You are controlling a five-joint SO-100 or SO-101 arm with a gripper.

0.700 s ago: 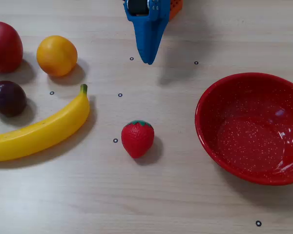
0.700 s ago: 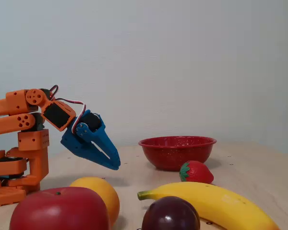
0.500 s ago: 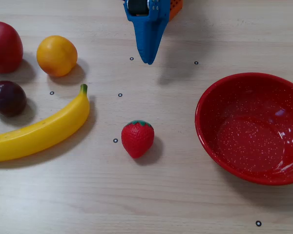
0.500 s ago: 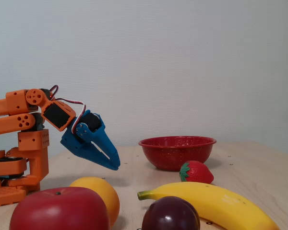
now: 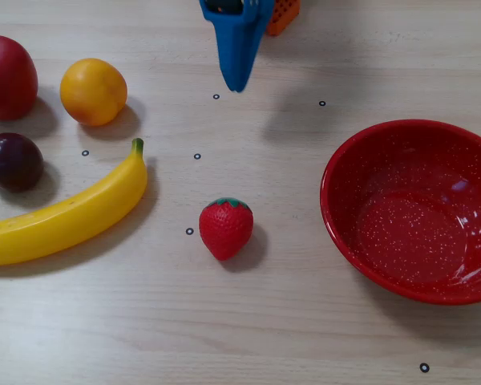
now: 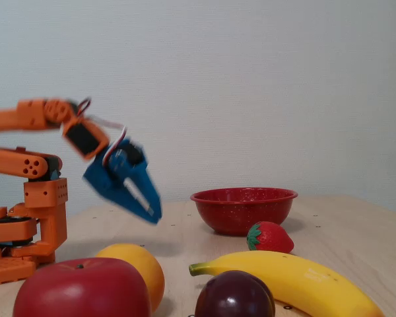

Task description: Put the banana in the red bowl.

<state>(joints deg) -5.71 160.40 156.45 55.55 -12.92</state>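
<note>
The banana (image 5: 64,212) lies flat on the worktop (image 5: 289,337) near its left edge in the fixed view from above, its green stem pointing up toward the round orange fruit (image 5: 93,91). A dark plum (image 5: 11,161) sits just beside it, and a red apple (image 5: 6,76) fills the far-left corner. The strawberry (image 5: 225,228) stands alone in the middle. The red bowl (image 5: 417,210) rests by the right edge, well apart from the banana, with nothing in it. The blue gripper (image 5: 237,83) hangs above the far edge, clear of every fruit, its jaws pressed together and holding nothing. In the low fixed view it (image 6: 153,215) is blurred, tilted downward above the wood.
</note>
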